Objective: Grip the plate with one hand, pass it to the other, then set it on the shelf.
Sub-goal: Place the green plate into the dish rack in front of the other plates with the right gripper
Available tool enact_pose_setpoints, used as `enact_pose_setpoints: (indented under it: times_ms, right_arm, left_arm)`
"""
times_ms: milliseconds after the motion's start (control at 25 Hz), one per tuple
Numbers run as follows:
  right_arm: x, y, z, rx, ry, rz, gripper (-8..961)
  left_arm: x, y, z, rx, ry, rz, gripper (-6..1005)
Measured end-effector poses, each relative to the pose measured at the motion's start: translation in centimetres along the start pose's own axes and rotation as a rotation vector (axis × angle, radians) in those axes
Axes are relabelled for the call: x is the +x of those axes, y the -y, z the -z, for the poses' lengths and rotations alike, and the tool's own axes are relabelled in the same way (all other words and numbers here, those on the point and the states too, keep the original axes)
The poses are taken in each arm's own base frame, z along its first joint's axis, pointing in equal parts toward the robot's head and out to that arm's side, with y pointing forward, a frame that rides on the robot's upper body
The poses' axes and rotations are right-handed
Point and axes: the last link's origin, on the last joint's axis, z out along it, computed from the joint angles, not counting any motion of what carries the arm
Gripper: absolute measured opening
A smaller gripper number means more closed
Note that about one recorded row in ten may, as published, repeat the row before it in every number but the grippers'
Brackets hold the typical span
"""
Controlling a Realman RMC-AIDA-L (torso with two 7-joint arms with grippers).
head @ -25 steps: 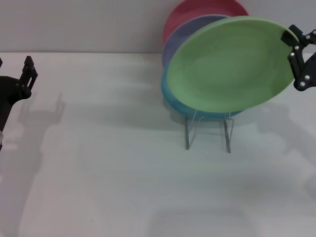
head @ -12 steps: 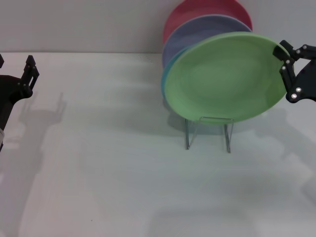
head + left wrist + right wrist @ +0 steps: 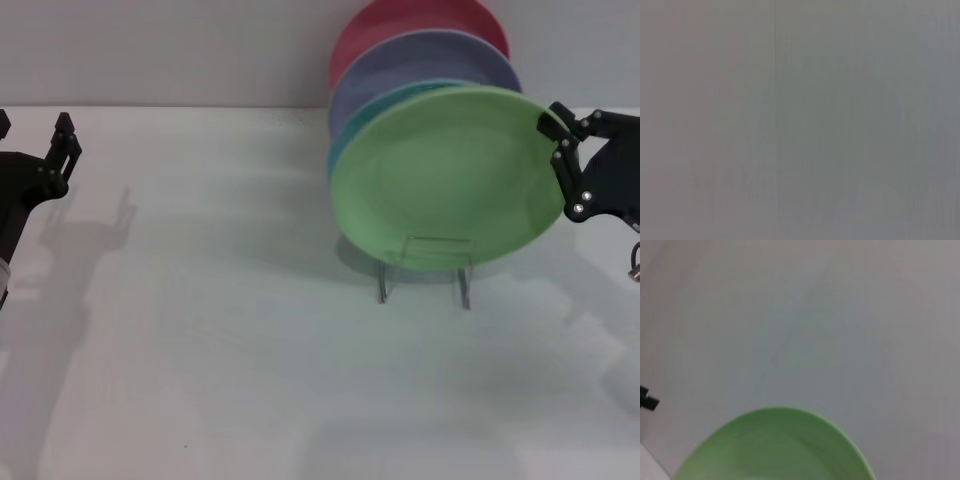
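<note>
1. Over on the robot's right, the right gripper is clamped on the rim of the light green plate.
2. Plate is being lowered tilted into the wire rack, frontmost, w/ turquoise plate, lavender plate and red plate stacked behind.
3. Head view alone shows rack, other plates and white table.
4. Right wrist view gives only the green plate's edge vs blank wall.
5. Left wrist view: plain grey, nothing to make out.
6. Left gripper sits at far left table edge, well apart from plate; looks spread, holding nothing.
</note>
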Motion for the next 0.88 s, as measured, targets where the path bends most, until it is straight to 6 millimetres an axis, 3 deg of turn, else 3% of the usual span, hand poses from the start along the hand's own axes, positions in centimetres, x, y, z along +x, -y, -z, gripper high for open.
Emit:
enact_pose_setpoints:
  times_ms: [840,880]
  right_arm:
    - [0.9,-1.3,-0.4,-0.037,-0.035,-0.036,182]
    - [0.8,-1.3,-0.3,-0.039,-0.027,-0.036,226]
  left_arm:
    - [0.0,-0.2,-0.5,-0.01,0.002,-0.005,695]
    - [0.0,-0.3,-0.5,-0.01,0.003,-0.006,695]
